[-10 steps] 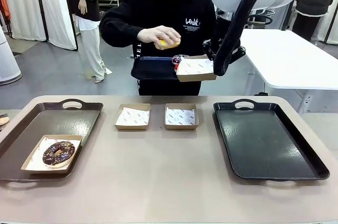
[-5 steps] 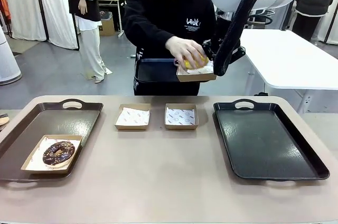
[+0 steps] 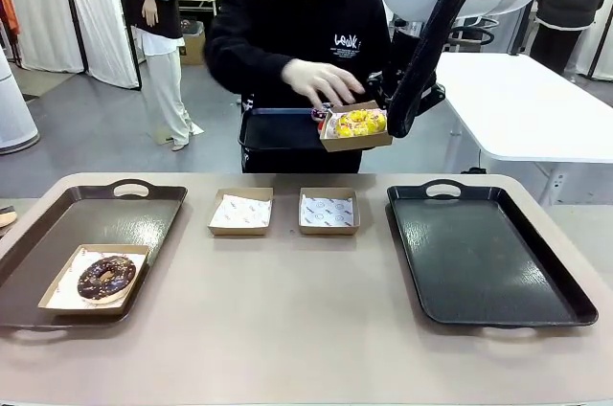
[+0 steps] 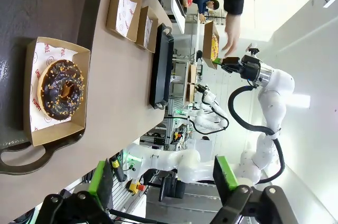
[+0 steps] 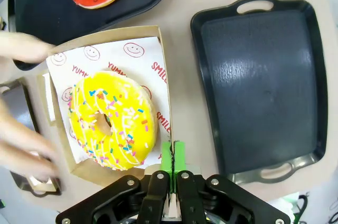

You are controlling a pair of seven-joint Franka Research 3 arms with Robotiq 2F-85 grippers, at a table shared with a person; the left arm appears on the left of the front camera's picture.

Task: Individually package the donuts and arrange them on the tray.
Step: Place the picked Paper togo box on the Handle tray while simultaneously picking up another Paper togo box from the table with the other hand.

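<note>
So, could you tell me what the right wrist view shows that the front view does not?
Right wrist view: the right gripper shut on the wall of the brown cardboard box. Front view: the dark chocolate ring donut boxed on the left black tray. Both: the yellow sprinkled ring donut in that box, and the right black tray.

A white table (image 3: 536, 100) stands at far right; white curtains (image 3: 38, 13) hang far left.
</note>
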